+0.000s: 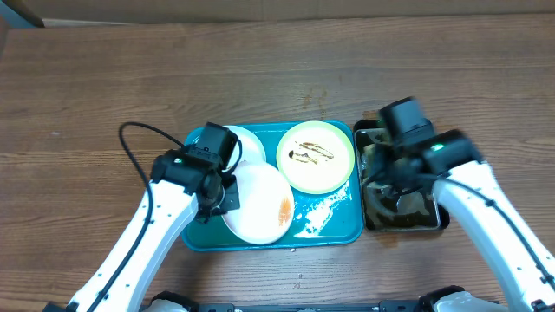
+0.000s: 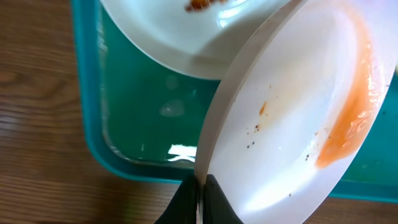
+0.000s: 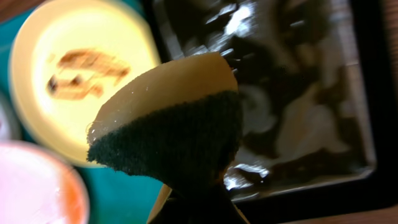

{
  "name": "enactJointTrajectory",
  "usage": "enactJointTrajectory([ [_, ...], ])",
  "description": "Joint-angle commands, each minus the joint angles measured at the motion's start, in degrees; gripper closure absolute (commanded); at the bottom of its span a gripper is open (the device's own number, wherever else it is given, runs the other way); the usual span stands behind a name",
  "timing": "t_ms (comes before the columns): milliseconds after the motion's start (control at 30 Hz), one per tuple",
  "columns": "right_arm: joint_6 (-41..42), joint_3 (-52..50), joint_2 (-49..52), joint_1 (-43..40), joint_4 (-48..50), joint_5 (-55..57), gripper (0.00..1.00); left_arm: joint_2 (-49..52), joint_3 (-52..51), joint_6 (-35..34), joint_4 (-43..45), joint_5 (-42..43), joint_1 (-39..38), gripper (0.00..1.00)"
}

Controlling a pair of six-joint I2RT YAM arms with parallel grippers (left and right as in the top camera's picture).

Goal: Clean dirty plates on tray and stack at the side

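Observation:
My left gripper (image 2: 200, 186) is shut on the rim of a white plate (image 1: 258, 204) with an orange-brown smear (image 2: 348, 118) and holds it tilted over the teal tray (image 1: 334, 224). A second white plate (image 1: 247, 143) lies under it at the tray's back left; it also shows in the left wrist view (image 2: 180, 37). The pale yellow-green plate (image 1: 316, 156) with brown smears lies flat at the tray's back right. My right gripper (image 3: 199, 196) is shut on a wet sponge (image 3: 177, 118), yellow with a dark green scouring side, above the black pan (image 1: 401, 212).
The black pan of dark water (image 3: 311, 99) stands right of the tray. White foam (image 1: 316, 217) lies on the tray floor near its front right. Bare wooden table (image 1: 260, 69) surrounds everything.

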Motion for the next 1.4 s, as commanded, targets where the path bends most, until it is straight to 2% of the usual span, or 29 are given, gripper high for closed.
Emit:
enactJointTrajectory([
  [0,-5.14,1.14,-0.79,-5.92,-0.20,1.20,0.96,-2.19,3.80,1.44,-1.14,-7.04,0.20,0.96],
  [200,-5.90,1.14,-0.79,-13.42,-1.77,1.22,0.96,-2.32,7.50,5.35,-0.96,-10.38,0.13,0.96],
  [367,-5.90,1.14,-0.79,-14.60,-2.05,1.22,0.96,-2.32,8.57,5.60,-1.33,-18.56,-2.38,0.96],
  [867,-5.88,1.11,-0.79,-14.60,-2.19,1.22,0.96,-0.94,8.52,5.55,1.20,-40.65,-25.64,0.96],
  [1133,-5.88,1.11,-0.79,-14.60,-2.54,1.22,0.96,4.68,8.52,5.51,0.46,-52.83,-32.74,0.96],
  [1367,-5.88,1.11,-0.79,-14.60,-2.56,1.22,0.96,5.99,8.52,5.46,0.50,-56.57,-35.01,0.96],
])
